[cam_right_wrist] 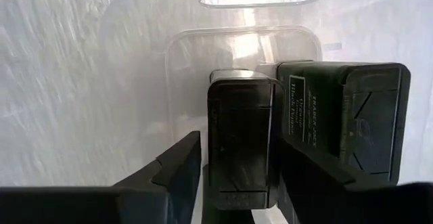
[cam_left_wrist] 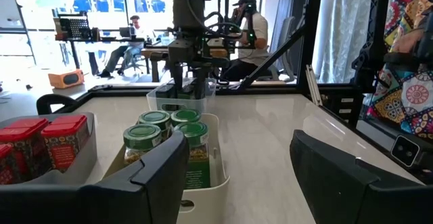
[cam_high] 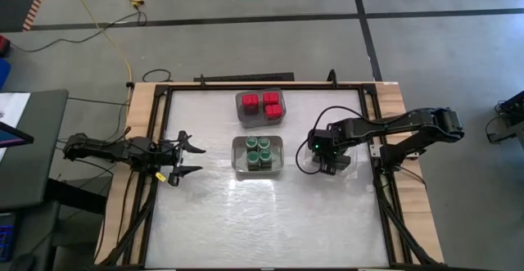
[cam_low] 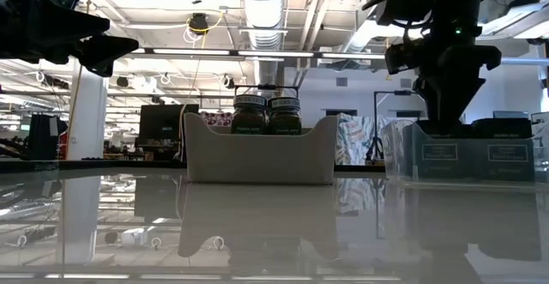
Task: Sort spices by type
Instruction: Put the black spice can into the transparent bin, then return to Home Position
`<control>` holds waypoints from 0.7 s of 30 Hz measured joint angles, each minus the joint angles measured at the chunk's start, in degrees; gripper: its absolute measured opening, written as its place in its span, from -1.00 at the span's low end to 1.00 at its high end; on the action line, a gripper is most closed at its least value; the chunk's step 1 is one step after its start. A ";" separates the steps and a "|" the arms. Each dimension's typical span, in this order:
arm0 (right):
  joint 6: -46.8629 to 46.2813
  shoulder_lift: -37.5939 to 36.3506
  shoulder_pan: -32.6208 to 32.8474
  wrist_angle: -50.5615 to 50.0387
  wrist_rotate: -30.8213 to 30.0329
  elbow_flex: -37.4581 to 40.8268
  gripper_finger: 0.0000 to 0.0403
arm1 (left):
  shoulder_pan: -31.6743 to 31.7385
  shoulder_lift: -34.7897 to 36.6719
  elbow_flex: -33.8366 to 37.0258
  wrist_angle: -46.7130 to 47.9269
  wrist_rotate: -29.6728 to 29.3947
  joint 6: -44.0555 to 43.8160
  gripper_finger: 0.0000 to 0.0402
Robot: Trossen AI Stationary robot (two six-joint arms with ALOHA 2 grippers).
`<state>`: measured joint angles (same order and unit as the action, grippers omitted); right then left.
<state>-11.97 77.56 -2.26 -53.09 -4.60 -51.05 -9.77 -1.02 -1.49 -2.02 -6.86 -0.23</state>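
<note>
Two dark tins stand in a clear bin [cam_right_wrist: 135, 48] right of the table's middle. My right gripper [cam_right_wrist: 241, 146] points down into the bin, open, one finger on each side of the left tin [cam_right_wrist: 240, 116]. The second tin [cam_right_wrist: 345, 109] stands right beside it. Several green-lidded jars [cam_high: 259, 151] fill a white bin [cam_low: 257, 160] at the table's middle. Three red-topped containers [cam_high: 262, 104] sit in a bin farther back. My left gripper [cam_high: 185, 160] hovers level and open over the table's left side, with nothing between its fingers. My right gripper straddles the left tin's two long sides from above. A narrow gap shows between one finger [cam_right_wrist: 179, 173] and the tin. Whether the other finger [cam_right_wrist: 304, 176] touches the tin's side, I cannot tell. The tin stands upright on the bin's floor.
The three bins cluster around the table's middle and back. The white tabletop [cam_high: 262, 222] runs bare toward the near edge. A raised black frame [cam_high: 378, 140] borders the table. People sit at desks in the room beyond the table.
</note>
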 joint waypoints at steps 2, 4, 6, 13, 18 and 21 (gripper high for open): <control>0.01 0.00 -0.02 -0.06 0.02 0.00 0.18 | 0.00 0.00 0.01 0.00 0.01 0.00 0.23; 0.00 0.00 -0.02 -0.28 0.07 0.00 0.22 | 0.00 0.00 0.00 0.00 0.01 0.00 0.23; -0.04 0.00 -0.02 -0.82 0.17 0.00 0.24 | -0.01 0.00 -0.01 0.00 -0.01 0.00 0.23; -1.55 -0.72 -0.02 -4.43 0.18 -2.32 0.24 | 0.00 0.00 0.01 0.00 0.00 0.00 0.23; -3.08 -4.28 0.47 -4.93 0.18 -3.79 0.24 | 0.00 0.01 0.00 0.00 0.01 0.00 0.23; -5.24 -7.47 1.06 -3.84 0.17 -3.98 0.24 | 0.00 0.02 -0.01 0.00 0.01 0.00 0.23</control>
<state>-17.21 70.09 -1.20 -56.93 -4.43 -55.02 -9.77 -0.99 -1.49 -2.02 -6.85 -0.23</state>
